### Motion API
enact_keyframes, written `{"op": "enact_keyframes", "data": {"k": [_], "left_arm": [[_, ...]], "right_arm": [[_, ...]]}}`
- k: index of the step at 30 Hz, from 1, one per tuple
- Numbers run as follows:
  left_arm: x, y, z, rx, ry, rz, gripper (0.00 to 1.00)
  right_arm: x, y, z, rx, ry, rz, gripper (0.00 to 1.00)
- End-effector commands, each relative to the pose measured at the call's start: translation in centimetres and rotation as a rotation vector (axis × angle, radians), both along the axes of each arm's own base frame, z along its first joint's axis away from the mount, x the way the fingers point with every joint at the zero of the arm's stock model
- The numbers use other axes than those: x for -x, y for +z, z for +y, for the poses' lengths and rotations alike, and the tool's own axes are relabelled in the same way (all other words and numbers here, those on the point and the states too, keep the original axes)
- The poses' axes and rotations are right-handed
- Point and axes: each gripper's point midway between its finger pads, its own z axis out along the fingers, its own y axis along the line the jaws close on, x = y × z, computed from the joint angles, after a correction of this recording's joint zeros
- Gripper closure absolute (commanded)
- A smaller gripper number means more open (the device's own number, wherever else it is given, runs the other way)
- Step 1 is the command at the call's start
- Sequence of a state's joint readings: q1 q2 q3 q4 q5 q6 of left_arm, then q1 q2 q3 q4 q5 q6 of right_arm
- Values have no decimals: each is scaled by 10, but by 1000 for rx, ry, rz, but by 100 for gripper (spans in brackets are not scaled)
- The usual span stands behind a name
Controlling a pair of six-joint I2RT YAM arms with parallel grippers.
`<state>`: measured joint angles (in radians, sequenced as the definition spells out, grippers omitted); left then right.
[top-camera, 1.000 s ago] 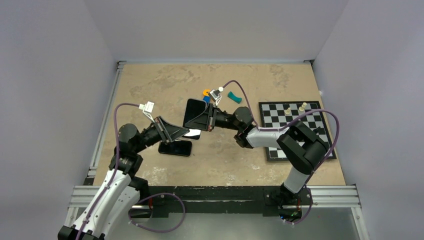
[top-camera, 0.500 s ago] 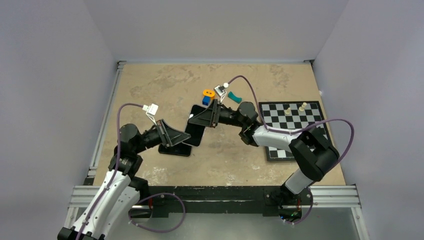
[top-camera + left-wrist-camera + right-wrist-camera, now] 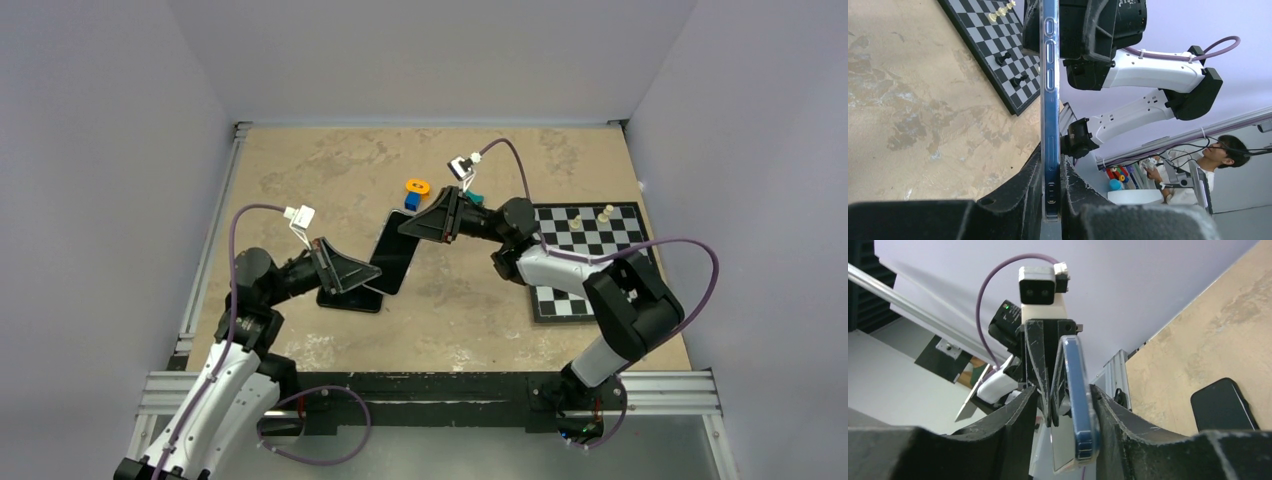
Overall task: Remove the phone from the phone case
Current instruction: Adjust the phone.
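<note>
Top view: the left gripper point(image 3: 358, 277) is clamped on the lower end of the phone point(image 3: 396, 256), which is lifted off the table point(image 3: 320, 170) and tilted, running up toward the right gripper point(image 3: 425, 222) at its top end. A second black phone point(image 3: 352, 299) lies flat just under the left one. The chessboard point(image 3: 590, 262) sits off to the right, and an orange-and-blue piece point(image 3: 415, 190) and a small teal thing point(image 3: 472, 197) are behind the grippers.

Left wrist cam: the phone point(image 3: 1050, 115) is seen edge-on, blue, inside the clear phone case point(image 3: 1049, 50). The left fingers point(image 3: 1023, 190) squeeze it from both sides at the bottom. The right gripper's dark body brackets the top end.

Right wrist cam: the blue edge point(image 3: 1080, 405) stands between the right fingers point(image 3: 1118, 425). One pad looks like it's against it, but there's a sliver of gap on the other side, so honestly can't tell if it's actually gripping. The other black phone point(image 3: 1223, 402) is on the table below.
</note>
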<state>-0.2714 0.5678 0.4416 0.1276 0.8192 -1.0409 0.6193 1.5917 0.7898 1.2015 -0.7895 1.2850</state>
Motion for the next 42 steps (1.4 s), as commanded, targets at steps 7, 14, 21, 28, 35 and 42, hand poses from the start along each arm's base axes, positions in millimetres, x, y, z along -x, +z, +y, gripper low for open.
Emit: {"op": "enact_keyframes", "data": {"k": [7, 14, 21, 28, 35, 42], "left_arm": [[-4, 49, -1, 117, 15, -104, 100], [-5, 35, 1, 46, 32, -62, 100], [3, 2, 19, -171, 118, 0, 41], [12, -4, 18, -212, 59, -17, 43], [11, 2, 9, -205, -26, -38, 58], [7, 8, 3, -181, -57, -52, 61]], "right_arm": [[27, 24, 8, -92, 68, -124, 61], [22, 37, 8, -109, 38, -151, 100], [6, 21, 4, -39, 11, -66, 100], [1, 22, -3, -42, 23, -70, 100], [2, 29, -1, -31, 38, -86, 100], [4, 33, -1, -32, 55, -92, 100]]}}
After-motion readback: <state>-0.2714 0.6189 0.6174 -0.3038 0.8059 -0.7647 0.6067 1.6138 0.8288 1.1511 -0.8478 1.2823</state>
